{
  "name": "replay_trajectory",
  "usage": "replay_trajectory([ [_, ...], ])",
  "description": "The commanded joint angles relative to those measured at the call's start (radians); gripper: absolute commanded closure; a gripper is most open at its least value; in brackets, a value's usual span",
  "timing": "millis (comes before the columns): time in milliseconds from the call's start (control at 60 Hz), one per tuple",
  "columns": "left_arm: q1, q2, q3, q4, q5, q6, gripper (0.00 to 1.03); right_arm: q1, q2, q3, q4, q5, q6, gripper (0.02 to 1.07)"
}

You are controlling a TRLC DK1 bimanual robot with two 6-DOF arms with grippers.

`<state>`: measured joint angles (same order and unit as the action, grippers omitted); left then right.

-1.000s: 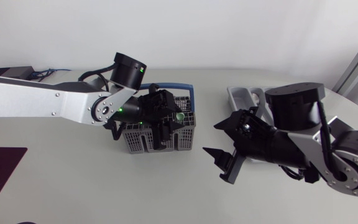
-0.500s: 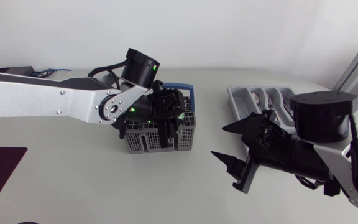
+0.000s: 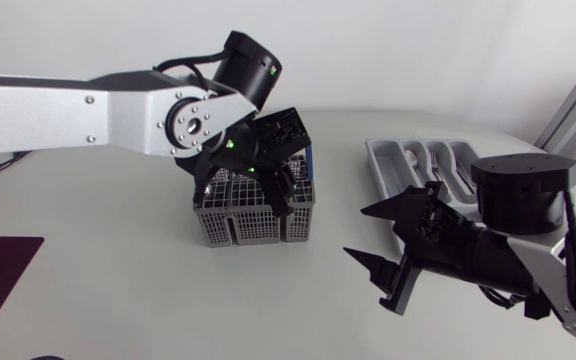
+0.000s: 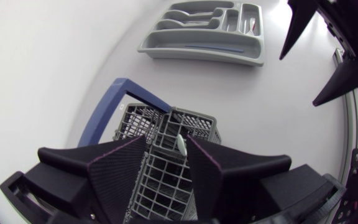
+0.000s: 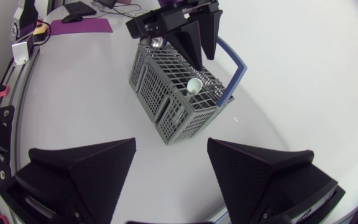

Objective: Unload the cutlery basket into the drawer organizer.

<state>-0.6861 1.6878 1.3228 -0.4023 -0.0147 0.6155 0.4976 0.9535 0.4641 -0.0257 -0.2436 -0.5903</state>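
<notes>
The cutlery basket stands near the middle of the table, blue handle folded back on its far side. At least one piece is left in it: a pale green utensil end sticks up out of one of the compartments. There's a glint of metal at the other end of the basket that may be a second piece, but I can't tell.

My left gripper hangs right over the basket, fingers spread wide. The pale green utensil is beyond their tips and neither finger touches it, so it has hold of nothing.

The drawer organizer lies well apart from the basket, on my right side. From the left wrist view I make out its shaped compartments and what could be a thin blue item in the long one, though I can't count what's in there.

My right gripper sits between basket and organizer, fingers wide apart and empty.

My judgement: the unloading isn't finished. The next grasp is lined up, not made, and the green piece has to be lifted and carried across
</notes>
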Motion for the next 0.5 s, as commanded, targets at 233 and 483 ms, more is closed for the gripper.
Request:
replay_trajectory([
  [233, -0.052, 0.101, 0.153, -0.182, -0.062, -0.191, 0.38, -0.041, 0.105, 0.031, 0.032, -0.062, 0.015, 0.24],
  [483, -0.047, 0.141, 0.174, -0.211, -0.082, -0.229, 0.38, -0.142, 0.271, 0.122, 0.07, -0.201, 0.05, 0.24],
])
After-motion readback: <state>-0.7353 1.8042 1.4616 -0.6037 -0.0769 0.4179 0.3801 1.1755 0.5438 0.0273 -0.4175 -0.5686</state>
